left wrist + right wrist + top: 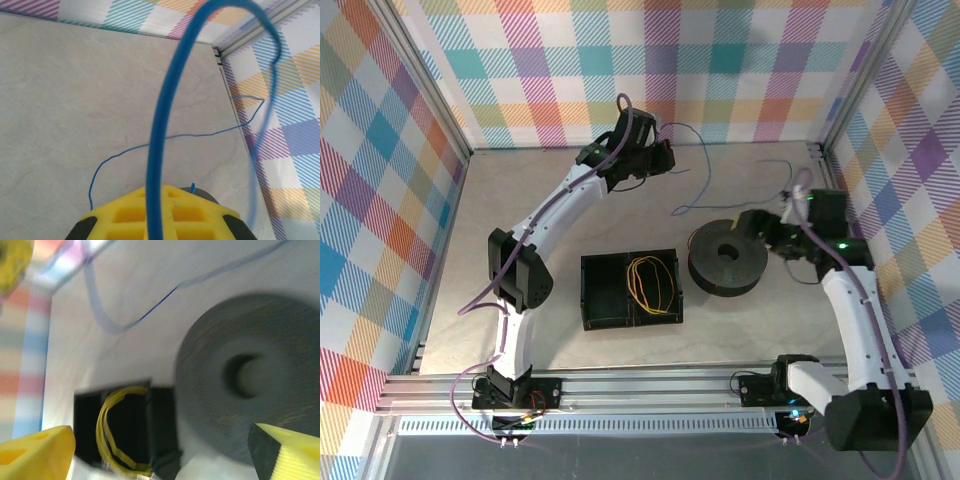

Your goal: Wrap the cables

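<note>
Plaid walls all round and a pale counter (520, 200), that's my workspace. My left fingers (125, 216) are way out at the far side, clenched on the blue cable (156, 150), which pokes up between them and arcs overhead. From that grip the loose run drops to the counter and trails off to my right toward the far right corner, so its long axis goes roughly side to side across the back.

My right fingers (35, 452) are spread wide with nothing in them, hovering by the dark spool (725, 257). That blue tail lies just beyond them, farther from my bases, so I reckon the right arm is the closer one for catching it, reaching away from me rather than sideways.

One yellow cable (653, 283) sits coiled in the right compartment of the black bin (585, 292), near the middle.
</note>
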{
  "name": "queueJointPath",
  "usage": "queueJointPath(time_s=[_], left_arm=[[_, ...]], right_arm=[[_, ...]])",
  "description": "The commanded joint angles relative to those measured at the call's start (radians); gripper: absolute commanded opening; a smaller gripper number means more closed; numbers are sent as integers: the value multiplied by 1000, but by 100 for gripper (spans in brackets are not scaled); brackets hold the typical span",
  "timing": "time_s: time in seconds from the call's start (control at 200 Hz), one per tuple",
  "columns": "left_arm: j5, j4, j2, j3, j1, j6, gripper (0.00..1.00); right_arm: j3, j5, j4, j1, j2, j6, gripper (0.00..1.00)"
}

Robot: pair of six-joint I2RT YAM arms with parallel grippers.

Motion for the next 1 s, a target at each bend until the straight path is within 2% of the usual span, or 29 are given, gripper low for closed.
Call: queueJointPath(time_s=[0.0, 0.09, 0.29, 0.38, 0.43, 0.46, 0.585, 0.805, 0.91, 0.995], left_arm=[[-9, 8, -9, 35, 19, -6, 0], [1, 1, -11, 34, 27, -3, 0], [21, 0, -15, 28, 29, -5, 0], [26, 2, -21, 16, 29, -4, 0], [27, 3, -25, 8, 29, -2, 0], [25, 2, -27, 6, 29, 1, 0], [17, -12, -41, 5, 30, 14, 0], [7, -34, -88, -19, 60, 38, 0], [16, -8, -128, -74, 96, 23, 0], [31, -4, -140, -89, 118, 17, 0]], right_arm=[[-75, 5, 0, 181, 6, 16, 89], [-158, 55, 33, 327, 26, 40, 90], [-288, 115, 185, 530, 150, 146, 89], [-291, 93, 285, 612, 243, 184, 78], [-276, 94, 335, 643, 304, 206, 67], [-258, 103, 359, 655, 343, 219, 62], [-132, 156, 415, 681, 499, 226, 53], [184, 115, 542, 707, 784, 182, 52], [331, 94, 522, 708, 910, 177, 59], [316, 144, 480, 708, 885, 175, 67]])
